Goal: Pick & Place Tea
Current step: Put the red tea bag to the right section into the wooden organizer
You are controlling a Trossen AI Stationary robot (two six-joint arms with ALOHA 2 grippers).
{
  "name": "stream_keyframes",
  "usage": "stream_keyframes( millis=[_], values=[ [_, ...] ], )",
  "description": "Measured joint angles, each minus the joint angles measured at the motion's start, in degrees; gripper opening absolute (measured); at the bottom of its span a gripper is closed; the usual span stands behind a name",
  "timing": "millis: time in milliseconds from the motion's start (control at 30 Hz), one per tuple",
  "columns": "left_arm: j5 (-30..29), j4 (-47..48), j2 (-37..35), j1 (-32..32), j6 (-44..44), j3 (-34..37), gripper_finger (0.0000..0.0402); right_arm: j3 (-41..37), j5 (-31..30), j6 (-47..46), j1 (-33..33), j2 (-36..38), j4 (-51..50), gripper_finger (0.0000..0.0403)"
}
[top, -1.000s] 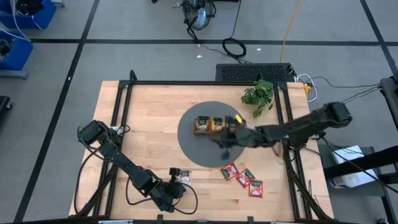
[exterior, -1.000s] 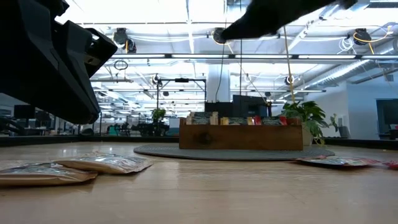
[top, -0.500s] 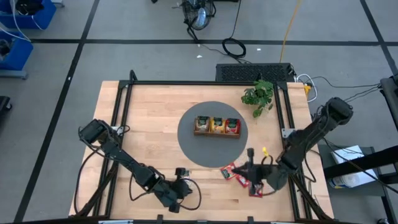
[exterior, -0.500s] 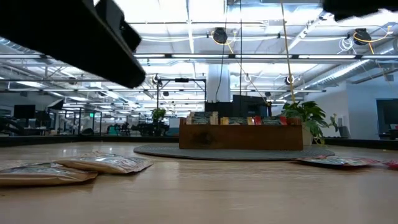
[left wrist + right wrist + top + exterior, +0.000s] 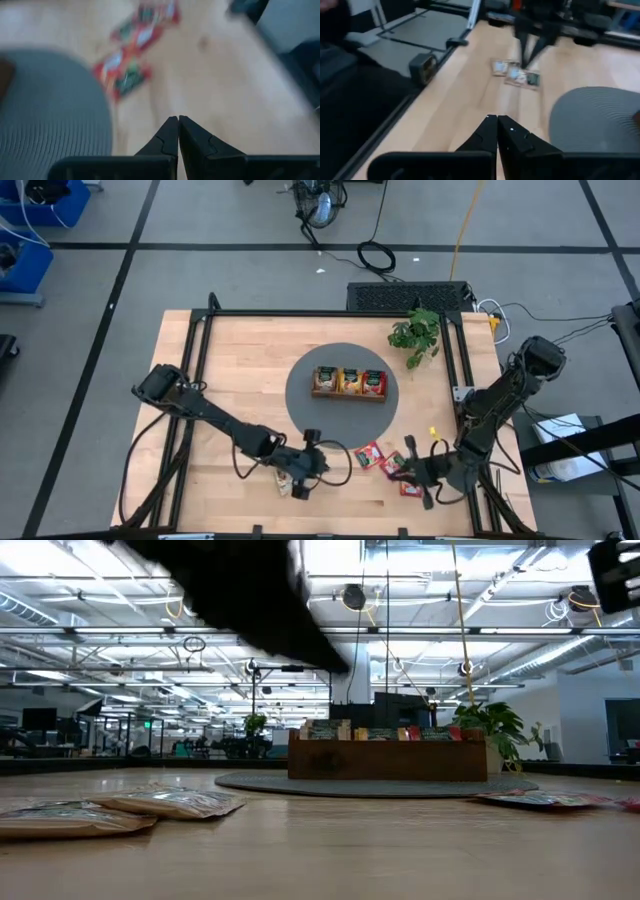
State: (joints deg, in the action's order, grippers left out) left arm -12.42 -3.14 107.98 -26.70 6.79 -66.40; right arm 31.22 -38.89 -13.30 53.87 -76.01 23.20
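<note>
Three red tea sachets (image 5: 372, 455) (image 5: 131, 67) lie flat on the table near its near right. Green-and-tan sachets (image 5: 296, 486) (image 5: 516, 76) lie flat near the middle of the near edge. More tea fills the wooden tray (image 5: 348, 383) (image 5: 386, 758), which stands on a round grey mat (image 5: 300, 405). My left gripper (image 5: 322, 465) (image 5: 178, 122) hangs shut and empty above the table between the two groups, pointing toward the red sachets. My right gripper (image 5: 408, 470) (image 5: 496, 121) is shut and empty over the red sachets, pointing toward the table's left.
A leafy plant (image 5: 415, 332) stands at the far right of the table. Black frame rails (image 5: 195, 360) run along the left and right sides. Bare wood lies between the mat and the near edge.
My right gripper has swung from just near the tray toward the near right corner, come down, and turned to face the table's left. My left gripper has moved from the green-and-tan sachets toward the right and risen a little. The sachets lie where they were.
</note>
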Motion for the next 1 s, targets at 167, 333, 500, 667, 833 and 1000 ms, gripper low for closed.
stream_keyframes(
  millis=[167,333,500,667,833,1000],
  values=[
    [0.0,1.2,0.1,-0.2,0.9,3.3,0.0021,0.0,-0.1,-8.2,2.0,-0.1,-5.8,0.0],
    [1.0,-1.8,0.1,-0.1,0.9,4.3,0.0021,0.0,2.1,-13.2,-0.2,-3.5,-9.1,0.0],
    [3.2,-2.9,0.1,-0.8,0.9,4.3,0.0021,0.0,7.5,-12.8,-5.3,-8.0,-8.4,0.0],
    [3.2,-5.0,0.1,-1.2,-0.3,4.3,0.0021,0.0,7.6,-13.8,-10.9,-9.7,-9.1,0.0],
    [3.2,-4.8,0.1,-1.6,-0.5,4.3,0.0021,0.0,9.9,-18.0,-14.8,-11.2,-9.8,0.0],
    [3.4,-4.9,0.1,-1.6,-0.2,4.3,0.0021,0.0,16.6,-21.8,-17.1,-16.1,-6.7,0.0]
  ],
)
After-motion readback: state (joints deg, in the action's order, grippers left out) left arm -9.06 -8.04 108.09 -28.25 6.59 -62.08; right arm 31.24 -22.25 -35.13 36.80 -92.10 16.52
